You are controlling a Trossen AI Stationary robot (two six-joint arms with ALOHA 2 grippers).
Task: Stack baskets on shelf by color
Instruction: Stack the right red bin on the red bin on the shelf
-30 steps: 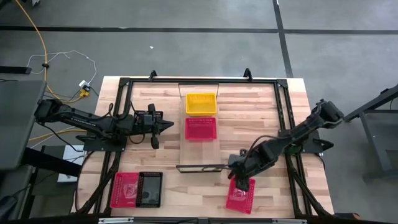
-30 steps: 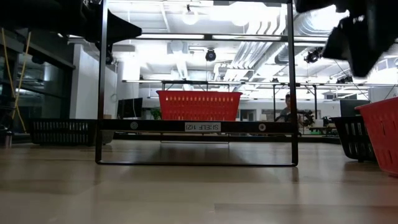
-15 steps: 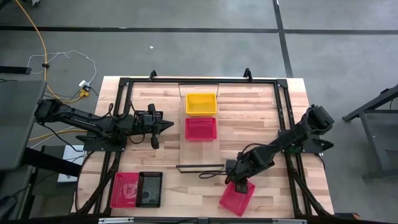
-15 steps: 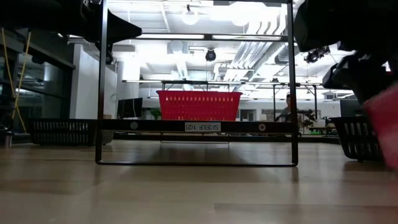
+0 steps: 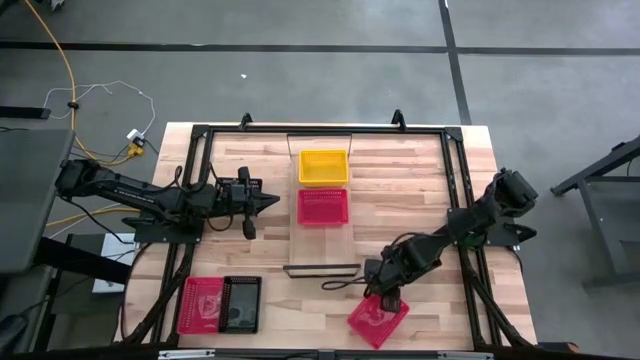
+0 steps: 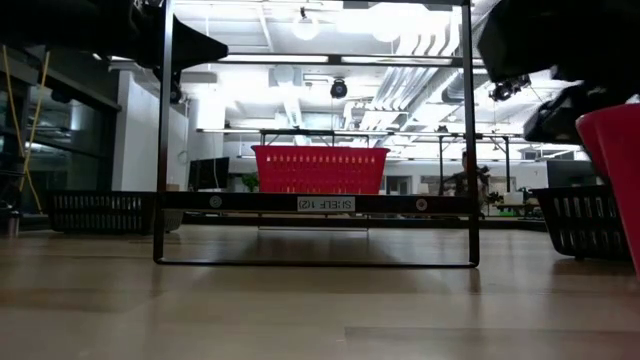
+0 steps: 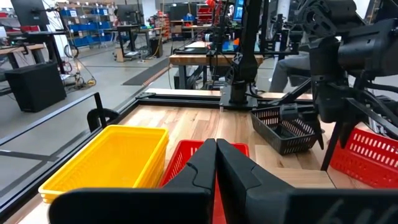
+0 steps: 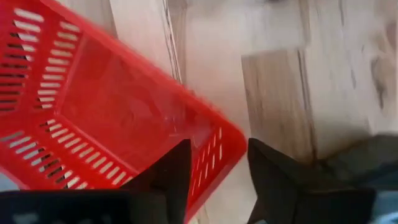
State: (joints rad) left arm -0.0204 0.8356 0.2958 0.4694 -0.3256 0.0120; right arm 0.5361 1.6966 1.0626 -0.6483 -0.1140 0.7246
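My right gripper (image 5: 384, 296) is part open round the wall of a red basket (image 5: 378, 320) near the table's near edge, right of the shelf. That basket also fills the right wrist view (image 8: 106, 118) and shows at the low view's right edge (image 6: 615, 170). The shelf (image 5: 322, 240) is a pale plank running from far to near at mid-table. A yellow basket (image 5: 324, 166) and a red basket (image 5: 324, 207) rest on it by their bottoms. My left gripper (image 5: 271, 203) hovers shut left of the shelf's baskets, touching nothing. Its shut fingers point at them (image 7: 216, 163). My right gripper straddles the red basket's side wall near a corner (image 8: 219, 152). One finger (image 8: 169, 177) is inside the basket and the other (image 8: 273, 177) is outside, both coming from above. The basket lies on the table, not held.
A red basket (image 5: 200, 305) and a black basket (image 5: 241, 304) sit side by side at the table's near left corner. The left wrist view shows another black basket (image 7: 283, 127) under the right arm. A dark metal frame (image 5: 200, 135) runs round the tabletop.
My right gripper has shifted slightly toward the table's near left, part open round the red basket's wall. The basket has turned about under it, from roughly square to the table edges to diagonal. In the low view it has turned and come nearer.
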